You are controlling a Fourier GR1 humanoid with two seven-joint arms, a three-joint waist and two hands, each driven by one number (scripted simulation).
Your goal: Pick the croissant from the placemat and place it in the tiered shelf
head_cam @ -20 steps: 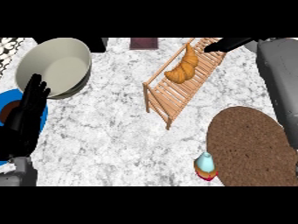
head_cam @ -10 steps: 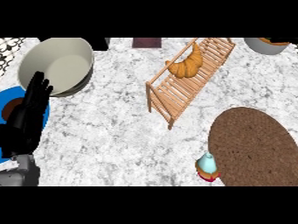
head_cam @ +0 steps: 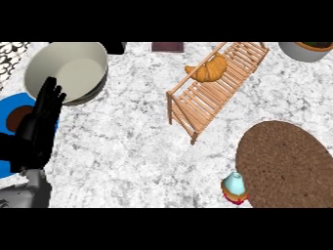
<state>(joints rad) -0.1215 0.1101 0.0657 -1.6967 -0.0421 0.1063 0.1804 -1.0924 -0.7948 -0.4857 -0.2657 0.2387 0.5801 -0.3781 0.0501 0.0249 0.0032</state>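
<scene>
The golden croissant (head_cam: 207,69) lies on the slatted wooden tiered shelf (head_cam: 211,93), near its middle. The brown round placemat (head_cam: 290,166) at the lower right has nothing on it. My left hand (head_cam: 33,131) rests open at the left edge, fingers straight and pointing up, over the blue plate. My right hand and arm show nowhere in the head view.
A large grey bowl (head_cam: 66,71) stands at the far left. A blue plate (head_cam: 3,132) lies under my left hand. A small teal and red object (head_cam: 234,186) sits by the placemat's left rim. A grey pot (head_cam: 309,49) stands at the far right corner.
My right arm has pulled back out of the view at the upper right, leaving the croissant on the shelf. The left hand has stayed put.
</scene>
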